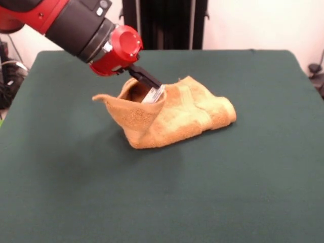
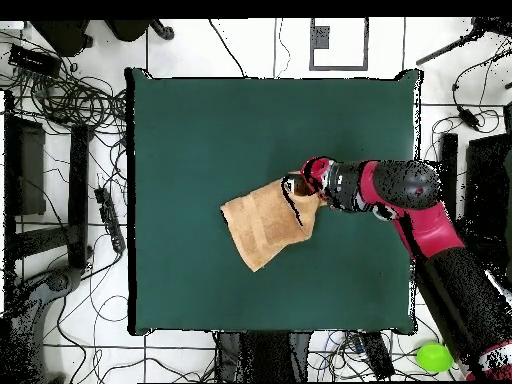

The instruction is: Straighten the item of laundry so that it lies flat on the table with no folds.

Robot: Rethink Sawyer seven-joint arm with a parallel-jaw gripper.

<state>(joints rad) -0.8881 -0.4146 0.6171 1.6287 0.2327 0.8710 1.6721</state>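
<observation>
The golden-orange towel (image 1: 172, 116) lies bunched and folded near the middle of the dark green table (image 1: 167, 202). Its left part is lifted off the cloth into a raised pocket. My gripper (image 1: 153, 94) reaches down at a slant from the upper left, with its tips inside that pocket and shut on the towel's raised edge. In the overhead view the towel (image 2: 262, 225) shows as a folded, roughly four-sided shape. There the gripper (image 2: 297, 187) holds the towel's upper right corner, and the arm comes in from the right across the table (image 2: 200, 120).
Cables, stands and dark equipment (image 2: 60, 150) lie on the white floor around the table. A green ball (image 2: 433, 356) sits on the floor at the lower right. The robot's pedestal (image 1: 164, 23) stands off to the lower right of the table in the overhead view.
</observation>
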